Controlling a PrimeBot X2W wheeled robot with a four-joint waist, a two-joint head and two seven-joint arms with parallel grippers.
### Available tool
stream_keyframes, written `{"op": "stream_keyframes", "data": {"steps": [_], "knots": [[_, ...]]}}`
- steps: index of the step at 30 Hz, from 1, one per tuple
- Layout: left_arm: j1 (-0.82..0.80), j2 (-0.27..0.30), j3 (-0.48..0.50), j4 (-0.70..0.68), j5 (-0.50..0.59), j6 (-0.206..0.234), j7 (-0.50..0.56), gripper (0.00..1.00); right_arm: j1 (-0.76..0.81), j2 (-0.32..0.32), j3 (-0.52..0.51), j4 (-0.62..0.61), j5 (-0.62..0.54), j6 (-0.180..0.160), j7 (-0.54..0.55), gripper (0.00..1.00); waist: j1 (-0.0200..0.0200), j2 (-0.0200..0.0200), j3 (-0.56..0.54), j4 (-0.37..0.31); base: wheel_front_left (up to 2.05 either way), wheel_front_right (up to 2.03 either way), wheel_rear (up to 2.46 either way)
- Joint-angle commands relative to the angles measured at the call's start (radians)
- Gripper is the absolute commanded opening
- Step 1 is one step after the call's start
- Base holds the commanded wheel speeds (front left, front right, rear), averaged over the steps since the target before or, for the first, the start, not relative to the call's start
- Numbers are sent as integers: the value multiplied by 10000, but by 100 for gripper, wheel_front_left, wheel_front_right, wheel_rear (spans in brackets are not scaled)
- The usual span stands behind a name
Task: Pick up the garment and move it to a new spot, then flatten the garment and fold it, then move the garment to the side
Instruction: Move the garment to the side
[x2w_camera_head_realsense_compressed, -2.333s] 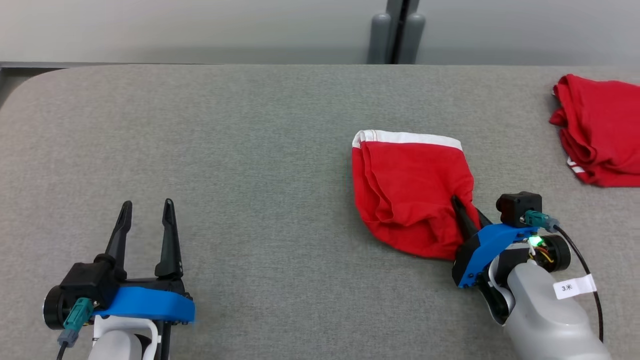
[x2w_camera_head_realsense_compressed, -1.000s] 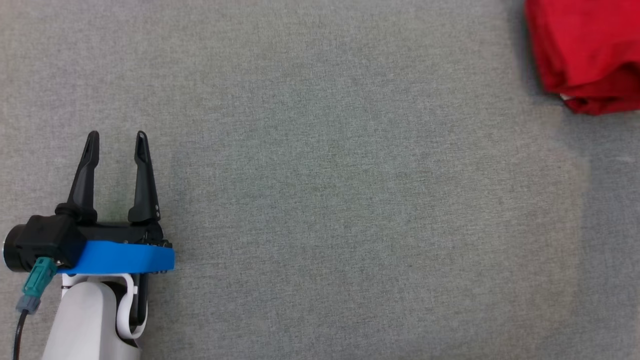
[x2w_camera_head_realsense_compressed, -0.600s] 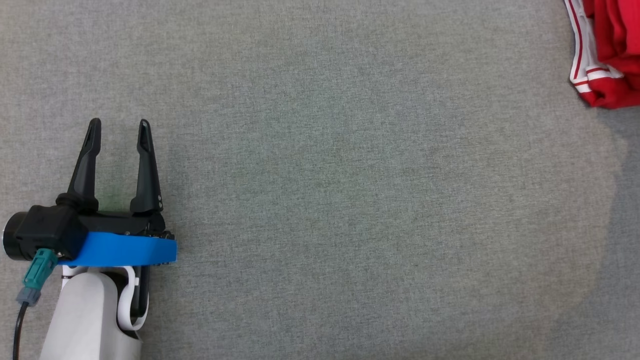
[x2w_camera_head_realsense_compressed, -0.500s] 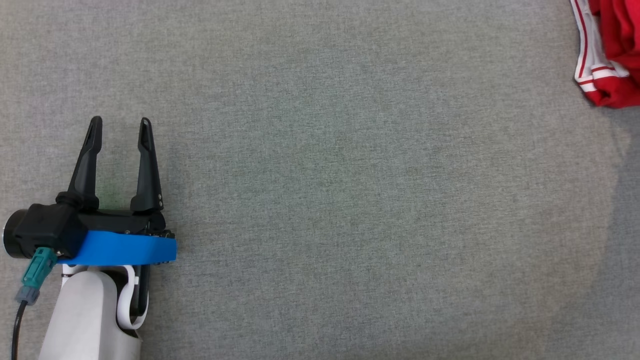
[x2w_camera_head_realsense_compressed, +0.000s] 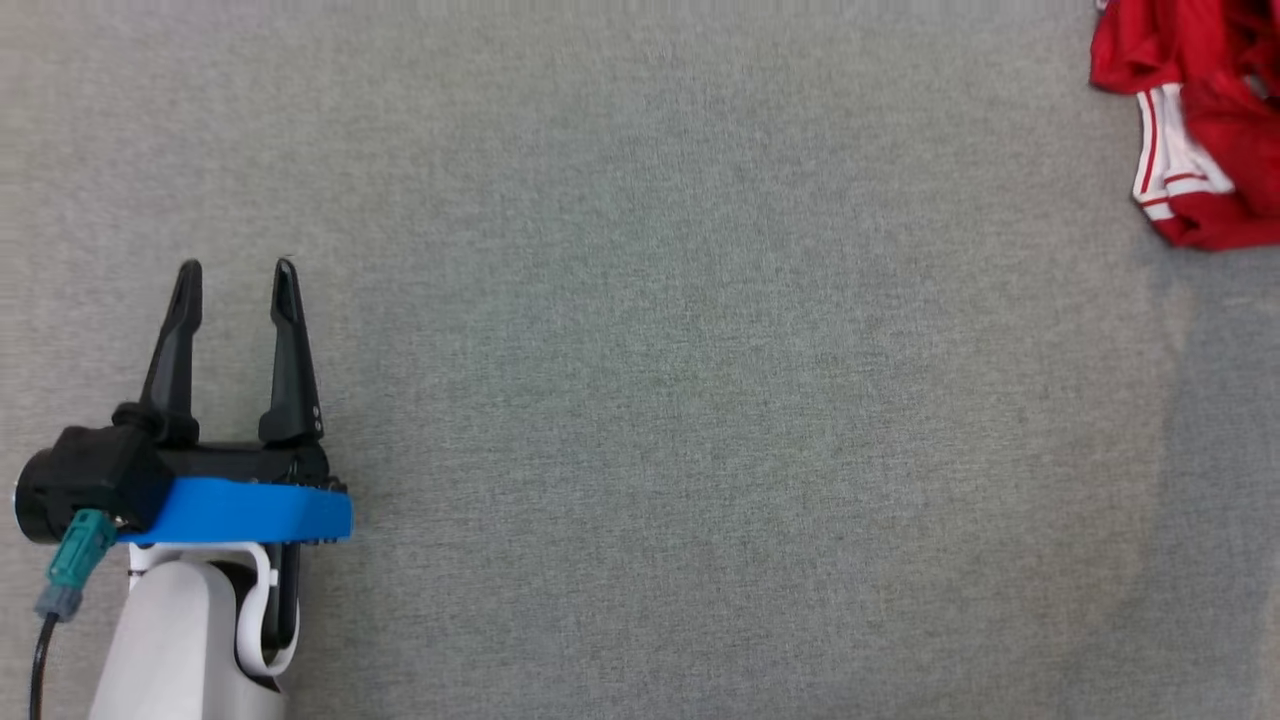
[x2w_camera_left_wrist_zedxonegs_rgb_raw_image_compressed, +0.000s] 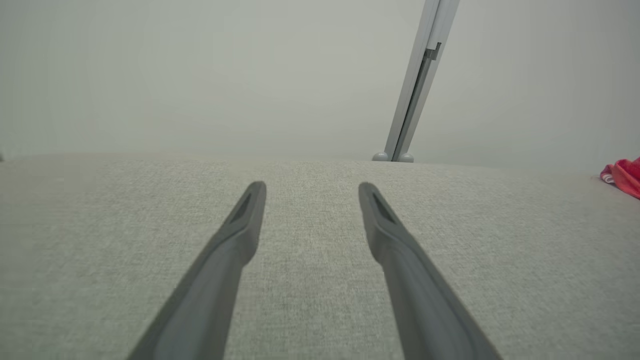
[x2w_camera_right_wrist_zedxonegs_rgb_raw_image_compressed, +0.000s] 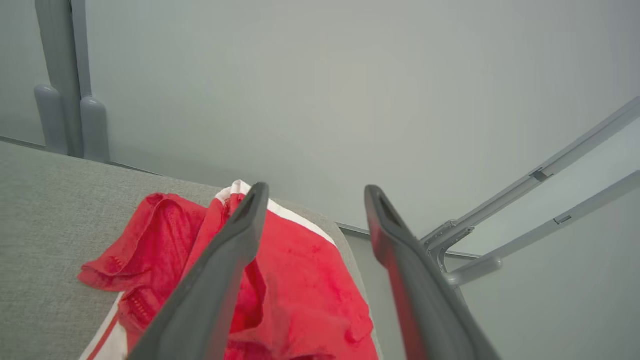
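Fingers (x2w_camera_right_wrist_zedxonegs_rgb_raw_image_compressed: 220, 270) of the right gripper (x2w_camera_right_wrist_zedxonegs_rgb_raw_image_compressed: 315, 189) are spread wide with nothing between them, so it is released. The red garment (x2w_camera_right_wrist_zedxonegs_rgb_raw_image_compressed: 300, 290) with white trim lies crumpled below it on the grey table (x2w_camera_right_wrist_zedxonegs_rgb_raw_image_compressed: 45, 210), right at the table's rounded far corner. One finger overlaps the cloth in the right wrist view; can't tell if it touches.

Left gripper (x2w_camera_head_realsense_compressed: 236, 270) is also spread and empty, sitting low over bare table (x2w_camera_head_realsense_compressed: 700, 400) at the lower left of the head view, fingers pointing away from the robot. The garment (x2w_camera_head_realsense_compressed: 1200, 150) is at the top right edge there, partly cut off by the frame and well apart from the left gripper.

The left wrist view shows the left gripper (x2w_camera_left_wrist_zedxonegs_rgb_raw_image_compressed: 311, 187), a sliver of the garment (x2w_camera_left_wrist_zedxonegs_rgb_raw_image_compressed: 625, 177) at the far right, and a grey post (x2w_camera_left_wrist_zedxonegs_rgb_raw_image_compressed: 415, 100) against the wall behind the table.
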Motion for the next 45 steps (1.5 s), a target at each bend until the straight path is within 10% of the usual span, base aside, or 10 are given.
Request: {"op": "stream_keyframes", "data": {"steps": [1,23,45], "knots": [[202,-23,94,53,-7,-13,-41,100,291,214,34,-83,-112,-2,-203,100,-1,0,-325,-62,0,0,0],[2329,-331,647,509,185,214,-40,100,4103,3050,1767,-2093,1820,-1,-2027,100,-1,0,-3465,406,0,0,0],[2757,-363,343,800,90,349,-23,100,9401,4837,197,-6889,1719,-1,-1047,100,-1,0,-4435,155,0,0,0]]}}
